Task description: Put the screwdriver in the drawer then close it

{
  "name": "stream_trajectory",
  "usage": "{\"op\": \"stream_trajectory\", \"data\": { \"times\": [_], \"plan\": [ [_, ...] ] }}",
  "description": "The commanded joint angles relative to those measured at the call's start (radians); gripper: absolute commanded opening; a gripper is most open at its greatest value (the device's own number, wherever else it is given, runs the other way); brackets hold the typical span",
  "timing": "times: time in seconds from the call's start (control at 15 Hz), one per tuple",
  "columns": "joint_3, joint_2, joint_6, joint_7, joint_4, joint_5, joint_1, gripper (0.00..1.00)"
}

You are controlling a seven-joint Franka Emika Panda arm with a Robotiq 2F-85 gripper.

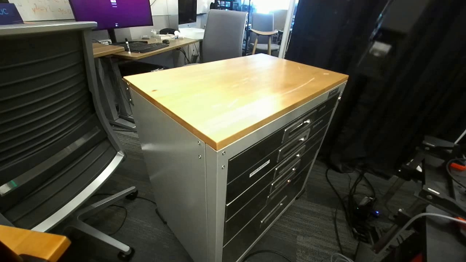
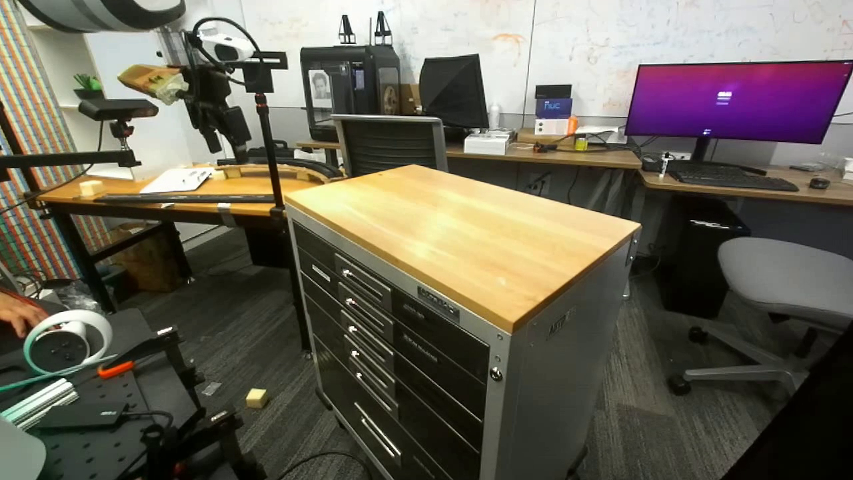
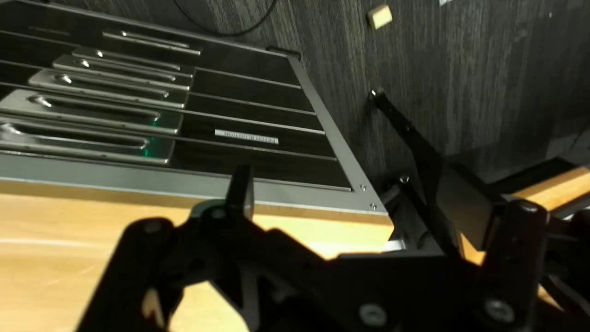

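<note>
Away from the closed top drawer [image 2: 403, 308], the tool [image 2: 226, 143] gapes.

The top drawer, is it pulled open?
No, in an exterior view the top drawer sits flush in the front of the cabinet, not jutting out.

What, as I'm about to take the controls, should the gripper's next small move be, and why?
Perhaps swing the gripper slightly to look for the screwdriver: no view shows it, the jaws stand open and empty, and the top drawer is shut.
</note>
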Motion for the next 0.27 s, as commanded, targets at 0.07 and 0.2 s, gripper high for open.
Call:
{"op": "stream_trajectory", "data": {
  "times": [0.07,0.2],
  "plan": [
    [0.064,-0.002,-0.001,0.047,0.061,0.001,-0.109,1.00],
    [0.072,-0.004,0.003,0.020,0.043,0.007,-0.118,1.00]
  ]
}}
